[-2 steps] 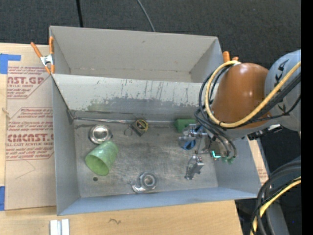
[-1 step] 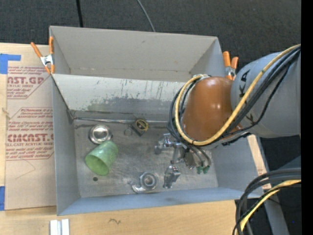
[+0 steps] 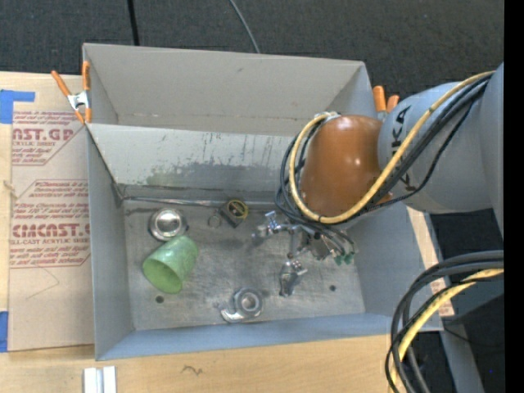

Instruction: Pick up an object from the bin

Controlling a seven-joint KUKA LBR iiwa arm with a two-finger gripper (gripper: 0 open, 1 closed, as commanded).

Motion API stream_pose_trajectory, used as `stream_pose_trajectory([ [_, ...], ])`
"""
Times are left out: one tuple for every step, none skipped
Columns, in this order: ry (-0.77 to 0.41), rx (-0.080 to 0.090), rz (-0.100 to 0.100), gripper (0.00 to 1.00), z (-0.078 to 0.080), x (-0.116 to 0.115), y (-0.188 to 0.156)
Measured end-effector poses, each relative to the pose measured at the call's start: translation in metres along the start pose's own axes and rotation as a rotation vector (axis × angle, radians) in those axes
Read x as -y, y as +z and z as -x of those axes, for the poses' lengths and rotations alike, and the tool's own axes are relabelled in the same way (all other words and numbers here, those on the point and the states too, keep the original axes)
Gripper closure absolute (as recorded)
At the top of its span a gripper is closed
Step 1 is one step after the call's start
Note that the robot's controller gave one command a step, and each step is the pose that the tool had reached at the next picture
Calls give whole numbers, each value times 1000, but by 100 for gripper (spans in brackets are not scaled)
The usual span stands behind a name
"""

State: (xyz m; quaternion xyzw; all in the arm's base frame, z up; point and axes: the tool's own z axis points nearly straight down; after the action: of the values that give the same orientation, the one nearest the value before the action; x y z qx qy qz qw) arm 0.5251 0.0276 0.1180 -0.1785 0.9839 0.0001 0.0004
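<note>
Grey metal bin (image 3: pixel 110 244), scuffed floor, a few loose things scattered. The end effector (image 3: pixel 289 280) is seen low over bare floor, beneath the arm's orange cover (image 3: pixel 340 166). Whether it is wide or narrow cannot be told, and nothing is seen held.

Nearest thing: a silvery ring-shaped metal piece (image 3: pixel 244 303), lying flat near the end effector, toward the view's left and the near wall. Beyond the end effector, by the back wall, a small brass-coloured piece (image 3: pixel 236 210) is noted. Well apart to the view's left, a pale green cup (image 3: pixel 172 263) lies on its side, with a shiny round cap (image 3: pixel 166 223) just behind it.

Judged: approach stage, nothing grasped. If the ring piece is chosen, the end effector should be centred above it before descent and brought almost to the floor. Being flat and slick, the piece is likely to slide if struck off-centre.
</note>
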Motion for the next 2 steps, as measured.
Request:
stream_pose_trajectory([
  [-448, 9, -3, 0, -24, -39, 46],
  [-780, 1, -1, 0, -13, -70, 47],
])
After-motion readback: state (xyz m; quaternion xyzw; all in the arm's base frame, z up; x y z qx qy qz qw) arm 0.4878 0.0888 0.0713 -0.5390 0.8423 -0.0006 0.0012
